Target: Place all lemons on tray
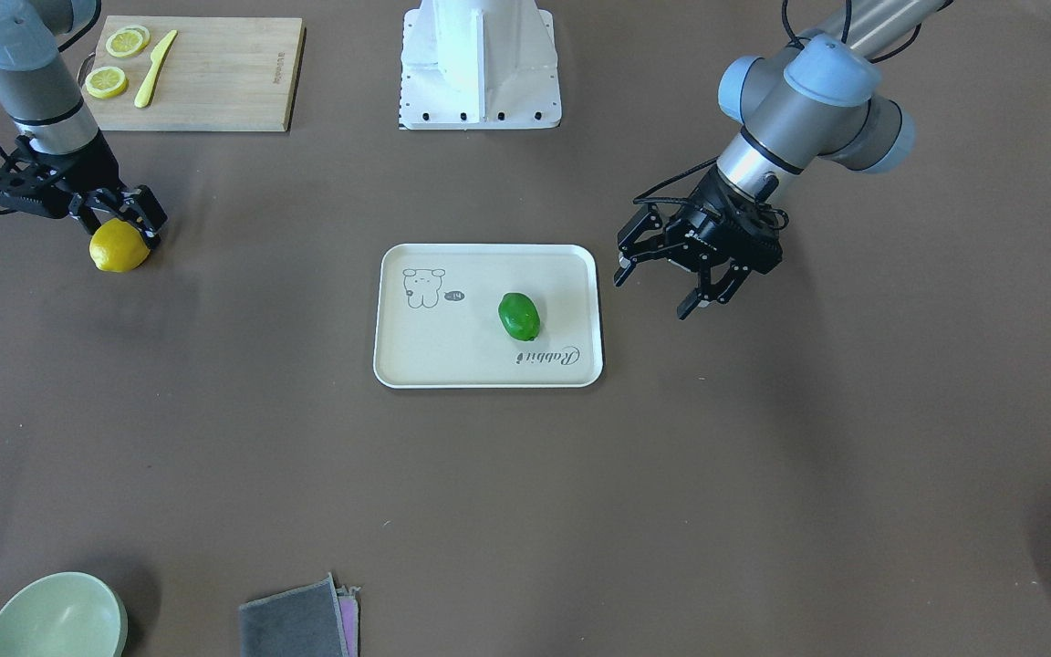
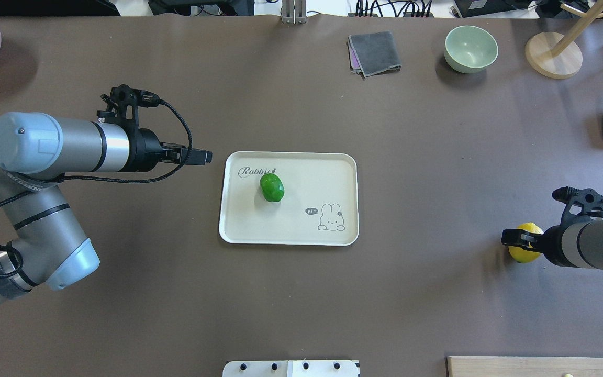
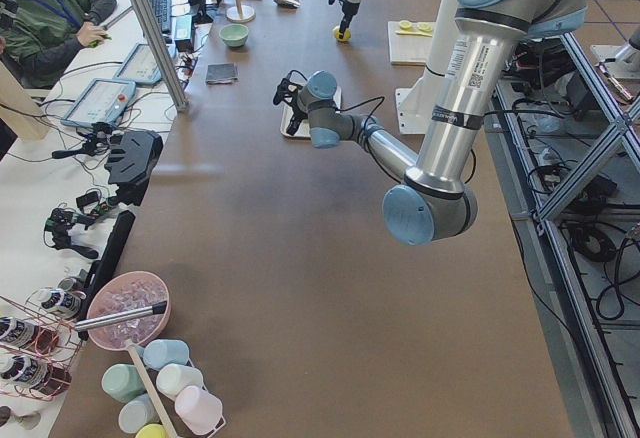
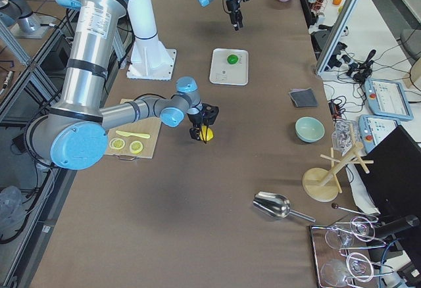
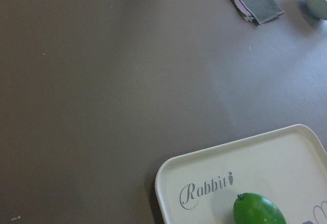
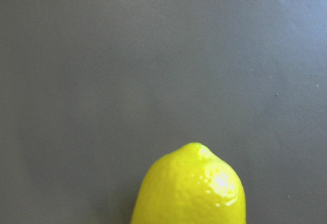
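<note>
Straddling the yellow lemon [image 1: 119,248] far out on the worktop, at the robot's right, the right claw [image 1: 122,228] is still wide open, only starting to close, with nothing held. The tray [image 1: 452,351], where the green lemon [image 1: 519,316] already lies, sits well apart toward the middle, so the carry must run sideways toward the robot's left. The left claw [image 1: 653,294] hangs spread wide and empty just beside the tray's rim.

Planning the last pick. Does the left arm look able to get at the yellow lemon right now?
Probably not: the yellow lemon lies far on the robot's right, past the tray, and the right gripper is open around it.
</note>
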